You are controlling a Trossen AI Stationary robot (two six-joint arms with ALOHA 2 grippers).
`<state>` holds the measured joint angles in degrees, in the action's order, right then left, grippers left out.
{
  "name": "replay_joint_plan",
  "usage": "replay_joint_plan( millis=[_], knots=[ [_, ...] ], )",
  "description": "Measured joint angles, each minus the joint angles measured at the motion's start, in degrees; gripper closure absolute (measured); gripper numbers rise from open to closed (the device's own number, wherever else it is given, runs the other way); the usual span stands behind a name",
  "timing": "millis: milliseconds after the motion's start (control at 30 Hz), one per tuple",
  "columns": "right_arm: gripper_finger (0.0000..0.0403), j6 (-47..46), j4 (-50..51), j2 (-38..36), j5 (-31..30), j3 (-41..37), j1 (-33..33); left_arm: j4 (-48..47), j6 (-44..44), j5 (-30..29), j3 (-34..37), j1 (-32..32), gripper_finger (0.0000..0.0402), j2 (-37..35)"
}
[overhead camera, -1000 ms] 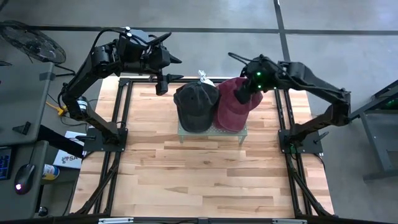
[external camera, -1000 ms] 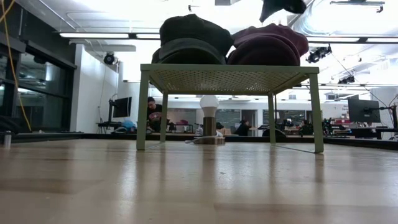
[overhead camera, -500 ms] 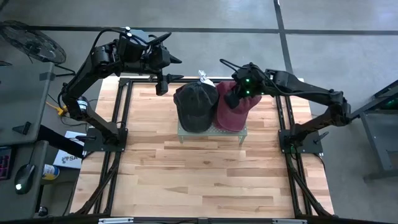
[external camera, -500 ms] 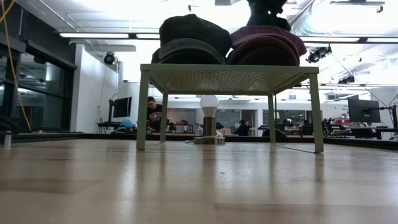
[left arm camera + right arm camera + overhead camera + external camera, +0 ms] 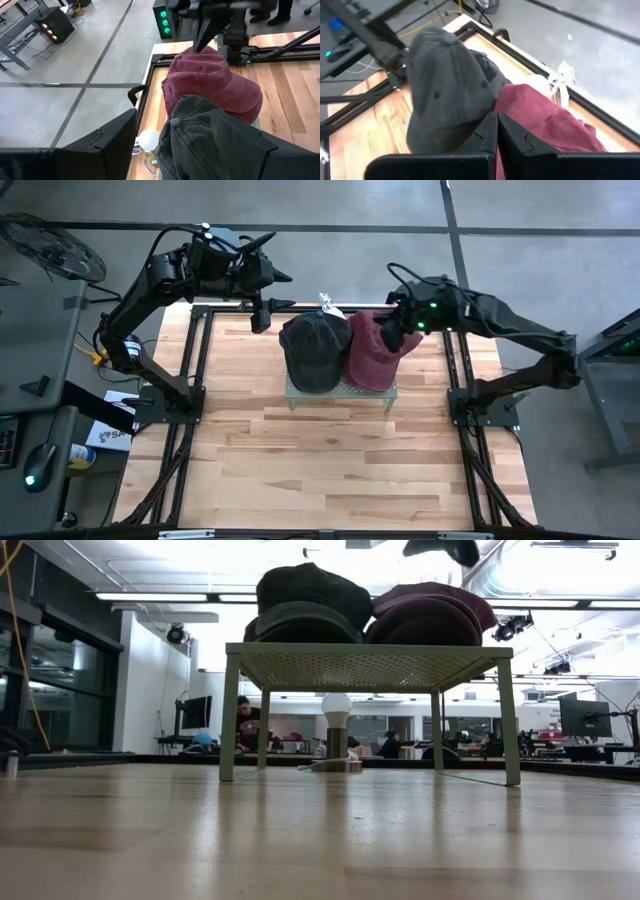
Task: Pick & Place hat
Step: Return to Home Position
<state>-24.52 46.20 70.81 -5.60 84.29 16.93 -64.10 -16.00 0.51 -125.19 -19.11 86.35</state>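
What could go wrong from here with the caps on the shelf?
1. The right hand, shut and empty, hangs close above the red cap stack; withdrawing low could snag the top cap and drag it off the shelf.
2. That stack touches the black cap stack, so a nudge might shift both.
The left hand waits open at the table's back left.

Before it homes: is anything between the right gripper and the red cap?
Nothing visible does. The right gripper hangs shut in open air above the red cap, apart from it; the black cap sits beside, not between. The left gripper waits open at the table edge.
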Motion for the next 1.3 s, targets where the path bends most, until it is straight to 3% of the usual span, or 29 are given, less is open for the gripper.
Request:
replay_joint_plan(
  millis=[233,400,533,700,1100,1200,1300],
  knots=[
    [0.0403,5.9,0.6,-7.2,-0.5,-2.3,-4.4,-1.9,2.5,4.9,0.0,0.0,0.0154,0.0],
    [0.0403,2.7,-10.1,-15.0,-2.5,-15.9,-8.7,-8.4,2.8,11.5,0.2,0.0,0.0154,0.0],
    [0.0403,-0.2,-22.5,-21.8,-3.0,-27.6,-11.8,-8.5,1.7,17.9,5.8,0.9,0.0154,-1.7],
    [0.0403,-2.6,-33.1,-28.9,-5.2,-39.1,-15.9,8.0,6.9,18.7,22.0,2.9,0.0153,-10.7],
    [0.0403,-3.1,-59.6,-43.8,-9.7,-64.6,-24.5,59.6,27.2,9.4,74.3,9.9,0.0153,-41.9],
    [0.0403,-3.6,-62.1,-46.6,-8.9,-68.8,-25.1,67.2,30.6,5.7,83.1,11.7,0.0153,-46.9],
    [0.0403,-3.9,-62.7,-49.9,-7.5,-71.3,-25.3,69.1,32.6,1.8,88.6,13.2,0.0153,-50.2]
  ],
)
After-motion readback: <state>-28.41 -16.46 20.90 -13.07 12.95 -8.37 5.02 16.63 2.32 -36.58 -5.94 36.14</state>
